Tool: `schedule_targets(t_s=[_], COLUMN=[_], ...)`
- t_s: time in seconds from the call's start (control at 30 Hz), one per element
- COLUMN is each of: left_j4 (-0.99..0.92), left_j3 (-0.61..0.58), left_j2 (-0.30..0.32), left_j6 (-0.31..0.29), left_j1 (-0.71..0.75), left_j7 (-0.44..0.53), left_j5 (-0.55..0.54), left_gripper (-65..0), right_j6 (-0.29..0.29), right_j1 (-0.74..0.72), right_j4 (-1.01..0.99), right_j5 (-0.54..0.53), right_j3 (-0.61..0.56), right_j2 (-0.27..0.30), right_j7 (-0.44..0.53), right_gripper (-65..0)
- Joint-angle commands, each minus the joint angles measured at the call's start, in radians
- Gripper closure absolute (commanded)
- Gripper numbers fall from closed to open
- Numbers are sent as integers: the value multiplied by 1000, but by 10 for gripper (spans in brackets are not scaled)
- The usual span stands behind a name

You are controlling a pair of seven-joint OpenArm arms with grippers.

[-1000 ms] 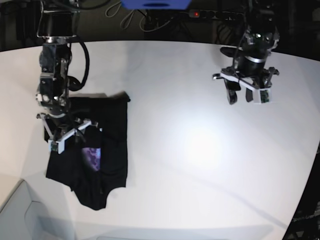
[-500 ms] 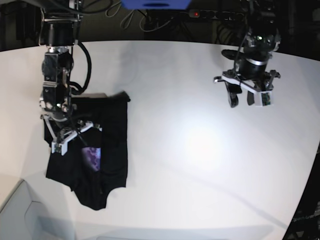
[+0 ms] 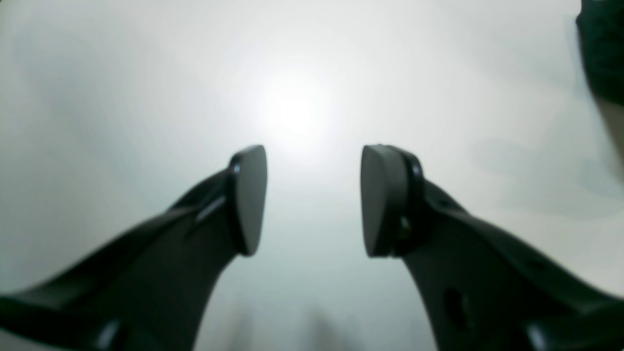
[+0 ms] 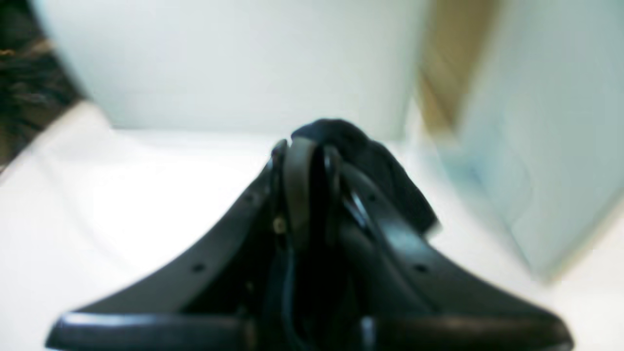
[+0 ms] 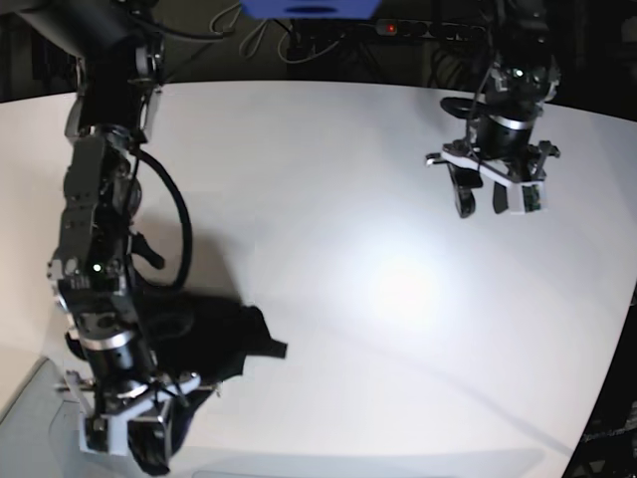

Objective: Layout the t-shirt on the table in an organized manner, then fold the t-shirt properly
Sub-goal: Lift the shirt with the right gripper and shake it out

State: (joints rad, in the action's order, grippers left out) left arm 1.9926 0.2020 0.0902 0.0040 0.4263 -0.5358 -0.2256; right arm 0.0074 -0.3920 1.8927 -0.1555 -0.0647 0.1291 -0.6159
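The right tool is clenched on a bunch of the t-shirt, which hangs lifted at the left of the worktop. The left tool hangs released over bare worktop, well apart. Judged risk: a one-point grip may drag the cloth off the edge or bunch it further.

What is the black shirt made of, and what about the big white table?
The t-shirt looks like soft matte cloth: it bunches and folds where the right gripper pinches it. The table seems hard, smooth and slightly glossy, since a lamp glare shines on it; plastic or coated wood, hard to tell.
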Motion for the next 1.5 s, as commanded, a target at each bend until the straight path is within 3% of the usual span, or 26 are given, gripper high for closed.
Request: schedule_targets(t_s=[0.0, 0.4, 0.63, 0.87, 1.1, 1.23, 1.33, 1.47], left_j4=[23, 27, 26, 24, 21, 18, 20, 15], left_j3=[3, 90, 132, 133, 205, 259, 262, 259], left_j2=[7, 7, 4, 4, -16, -40, -43, -43], left_j6=[0, -2, -2, -2, -2, -2, -2, -2], left_j1=[3, 1, -5, -10, -7, -8, -11, -70], left_j7=[24, 24, 24, 32, 24, 23, 23, 23], left_j5=[-2, -2, -4, -4, -4, -4, -4, -4], left_gripper=[-303, -303, -303, -303, -307, -334, -423, -563], right_j6=[-2, -5, -2, -1, -1, -4, -5, -5], right_j1=[-65, -467, -526, -411, -74, 63, 127, 169], right_j4=[24, -83, -92, -91, -115, -253, -333, -358], right_j5=[7, 9, 7, 7, 7, 7, 7, 4], right_j3=[-7, -105, -162, -248, -274, -198, -54, 107], right_j2=[-10, -150, -276, -270, -101, -52, -56, -70], right_j7=[38, 35, -72, -88, -77, -9, 73, 93], right_gripper=[0, 0, 0, 0, -1, -98, -206, -363])
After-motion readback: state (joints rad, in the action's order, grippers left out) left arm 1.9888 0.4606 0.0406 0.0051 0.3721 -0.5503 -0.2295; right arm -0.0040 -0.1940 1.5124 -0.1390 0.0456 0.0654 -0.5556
